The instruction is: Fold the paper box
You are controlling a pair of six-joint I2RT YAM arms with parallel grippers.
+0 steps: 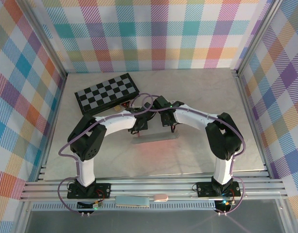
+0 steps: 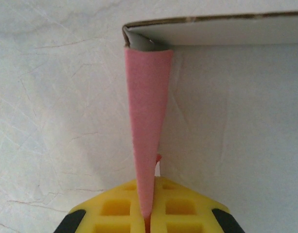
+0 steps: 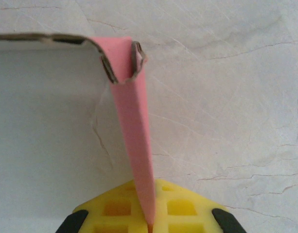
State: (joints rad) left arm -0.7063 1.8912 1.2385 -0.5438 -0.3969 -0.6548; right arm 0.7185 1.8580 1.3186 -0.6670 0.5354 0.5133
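The paper box (image 1: 156, 141) looks roughly halfway folded to me. It sits flat on the table (image 1: 197, 97), about in the middle, just in front of the checkered board (image 1: 106, 93) and right between the 2 arms.

What looks done: both short end walls are stood up, pink side out. The long wall on the far side is up too; you can see its raw edge running along the top of both wrist views. At each far corner there's a bit of card curled in behind the end wall, so the corner tabs seem at least partly tucked.

What's left, as far as I can judge: the end walls don't look locked down yet, since they lean and taper rather than sitting square. I can't see the near side or any lid flap, so no idea how those stand.

Grip-wise, the left pincer (image 2: 149, 221) is pressed together on the top edge of the left end wall, with the pale box floor stretching off toward the middle. The right pincer (image 3: 151, 221) does the same on the right end wall, pinching the pink card between its yellow fingers (image 3: 180, 208). So the box rests on the table between the 2, 1 end each.
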